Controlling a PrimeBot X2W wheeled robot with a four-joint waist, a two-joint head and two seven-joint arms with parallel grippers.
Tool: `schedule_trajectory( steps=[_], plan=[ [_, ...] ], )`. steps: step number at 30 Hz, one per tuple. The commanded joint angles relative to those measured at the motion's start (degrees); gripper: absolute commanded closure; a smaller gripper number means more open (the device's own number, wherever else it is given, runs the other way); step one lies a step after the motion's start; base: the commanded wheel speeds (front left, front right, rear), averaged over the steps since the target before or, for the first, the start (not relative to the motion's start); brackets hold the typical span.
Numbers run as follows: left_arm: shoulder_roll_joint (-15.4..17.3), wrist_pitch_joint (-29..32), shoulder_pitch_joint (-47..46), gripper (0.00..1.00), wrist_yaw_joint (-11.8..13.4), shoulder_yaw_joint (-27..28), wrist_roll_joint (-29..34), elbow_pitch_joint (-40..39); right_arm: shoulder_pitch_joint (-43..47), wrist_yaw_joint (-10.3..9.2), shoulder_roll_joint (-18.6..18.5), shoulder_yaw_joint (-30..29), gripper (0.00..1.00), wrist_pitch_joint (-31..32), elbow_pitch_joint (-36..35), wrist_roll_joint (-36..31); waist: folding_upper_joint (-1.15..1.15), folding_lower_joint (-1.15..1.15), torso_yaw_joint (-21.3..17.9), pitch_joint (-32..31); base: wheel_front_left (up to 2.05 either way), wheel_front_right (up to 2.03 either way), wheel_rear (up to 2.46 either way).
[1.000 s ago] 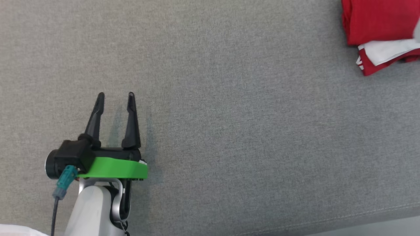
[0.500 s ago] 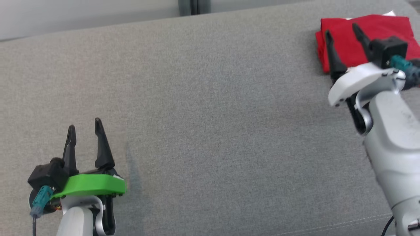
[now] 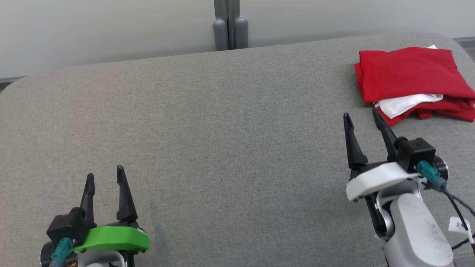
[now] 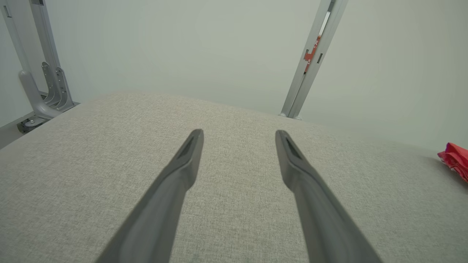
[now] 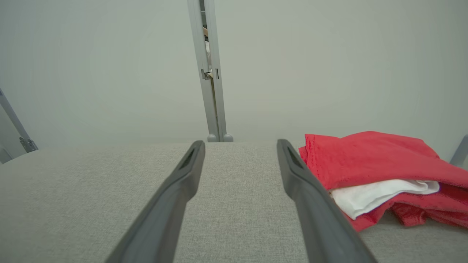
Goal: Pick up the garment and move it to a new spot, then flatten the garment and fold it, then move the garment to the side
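Note:
The garment [image 3: 410, 76] is red with a white part, folded into a stack at the far right of the grey padded surface [image 3: 230, 129]; it also appears in the right wrist view [image 5: 369, 164] and as a red edge in the left wrist view [image 4: 455, 160]. My right gripper [image 3: 363, 118] stands open just in front and left of the garment, not touching it. In its own view the right gripper [image 5: 239, 146] holds nothing. My left gripper [image 3: 104, 176] is open and empty at the lower left, far from the garment; its own view shows the same gap [image 4: 239, 135].
The grey surface ends at a rounded far edge against a pale wall. A grey upright post [image 3: 230, 26] stands behind the middle of that edge. Metal frame legs [image 4: 40, 80] stand off the far left corner.
The head camera has tilted up, bringing the wall and far edge into view. My right gripper has drawn back from over the garment to a spot in front of it. Both grippers stay open.

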Motion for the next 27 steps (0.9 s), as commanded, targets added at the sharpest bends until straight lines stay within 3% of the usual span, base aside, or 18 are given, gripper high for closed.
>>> schedule_trajectory(
  steps=[1, 11, 27],
  plan=[
    [0.1, 0.0, 1.0, 0.0, 0.4, -0.4, 1.0, 0.0, 2.7, -0.1, 0.2, -0.4, 0.0, -0.1, -0.9, -0.1, 0.0, 0.0, 1.0, -1.2, 0.0, 0.0, 0.0],
    [0.1, 0.0, 3.3, 0.0, 1.4, -2.4, 1.9, 0.6, 9.7, -0.1, 0.7, 1.9, 0.0, -0.2, -2.0, 6.6, 0.0, 0.0, 1.5, -2.9, 0.0, 0.0, 0.0],
    [0.2, 0.0, 3.6, 0.0, 1.3, -2.8, 2.3, 1.3, 10.1, -0.1, 0.8, 2.4, 0.0, -0.2, -0.5, 6.9, 0.0, 0.0, 1.9, -3.5, 0.0, 0.0, 0.0]
  ],
)
